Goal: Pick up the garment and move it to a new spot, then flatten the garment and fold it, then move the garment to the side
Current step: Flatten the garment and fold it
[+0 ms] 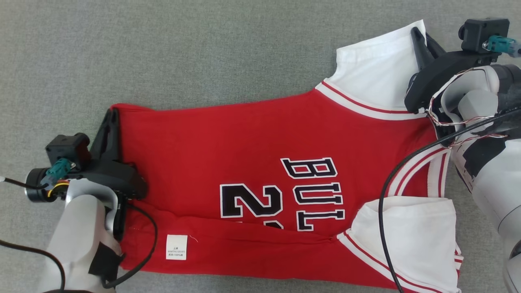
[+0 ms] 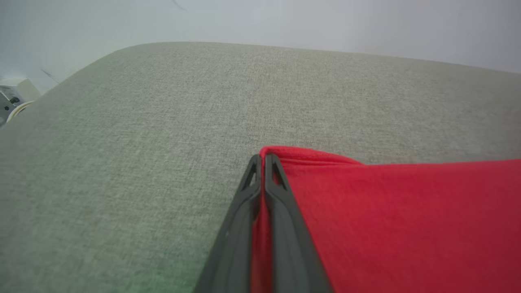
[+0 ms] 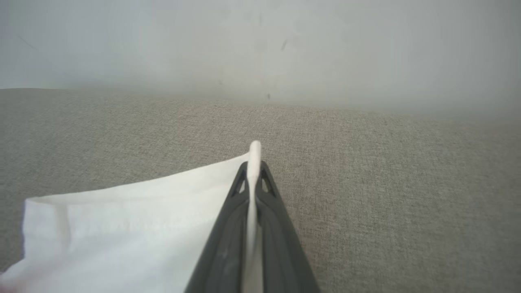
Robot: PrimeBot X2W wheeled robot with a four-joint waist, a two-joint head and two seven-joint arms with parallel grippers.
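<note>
Head view: pinched shut on the far edge of garment point(image 1: 252, 162), left gripper point(image 1: 111, 118) at hem corner, right gripper point(image 1: 417, 34) at sleeve, long axis between.

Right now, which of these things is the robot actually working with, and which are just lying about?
In the job: red jersey; left jaws shut on its hem corner; right jaws shut on its white sleeve.
Just there: grey cloth surface; black cable.

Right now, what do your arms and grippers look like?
My left arm and right arm are pale grey-white with black patches. The left gripper and right gripper are black, with long pointed fingers. Each wrist carries a black camera with a teal plug. Black cables hang off.
</note>
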